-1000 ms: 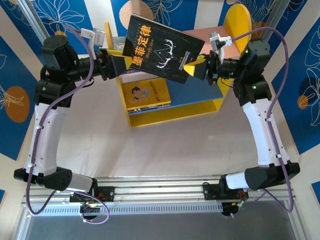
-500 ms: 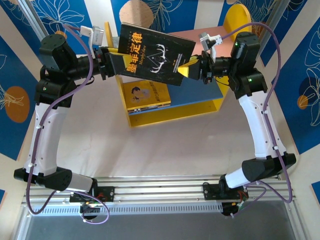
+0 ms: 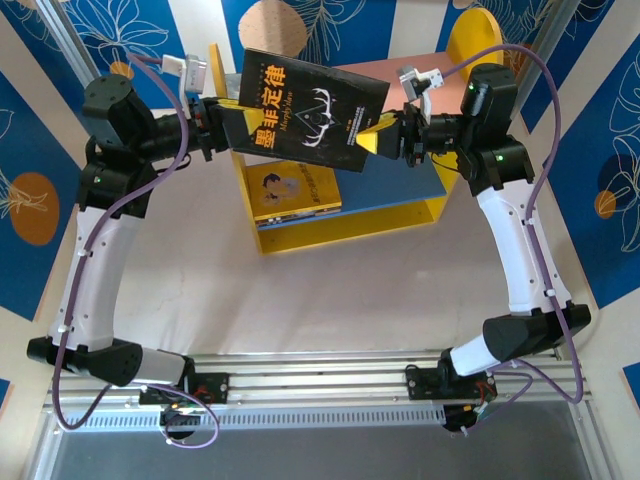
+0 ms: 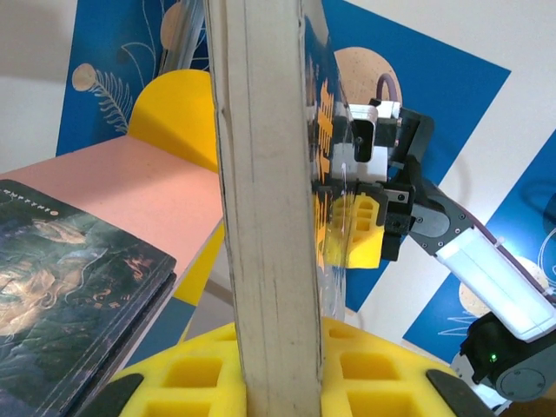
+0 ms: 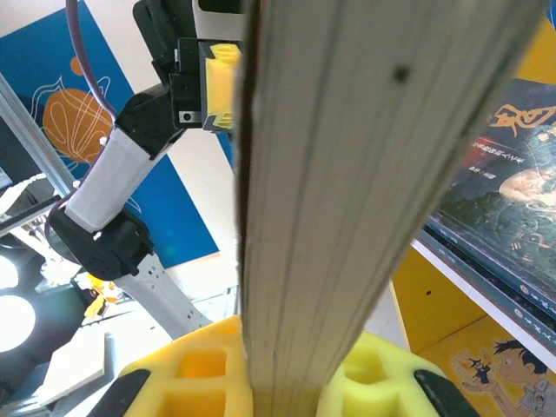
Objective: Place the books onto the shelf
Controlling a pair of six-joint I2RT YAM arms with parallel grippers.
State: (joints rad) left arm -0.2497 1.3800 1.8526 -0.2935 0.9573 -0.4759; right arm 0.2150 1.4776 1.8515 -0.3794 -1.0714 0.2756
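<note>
A black book (image 3: pixel 310 110) with an antler design hangs above the shelf (image 3: pixel 345 228), held at both ends. My left gripper (image 3: pixel 232 128) is shut on its left edge; the page edge (image 4: pixel 269 217) stands between the yellow pads (image 4: pixel 191 373). At the book's right end, my right gripper (image 3: pixel 385 140) is shut on it, the pages (image 5: pixel 347 174) pressed between its pads (image 5: pixel 373 382). A yellow book (image 3: pixel 295 190) with a cartoon figure lies on the blue lower board (image 3: pixel 405 175). Dark books (image 4: pixel 69 269) lie flat on the pink upper board (image 3: pixel 405 72).
The shelf's rounded yellow side (image 3: pixel 472 45) rises behind the right arm. Blue patterned panels (image 3: pixel 30 170) wall in both sides and the back. The white table (image 3: pixel 320 290) spreads between the shelf and the arm bases.
My left gripper has closed onto the book's left edge. The book and right gripper shifted a little to the left.
</note>
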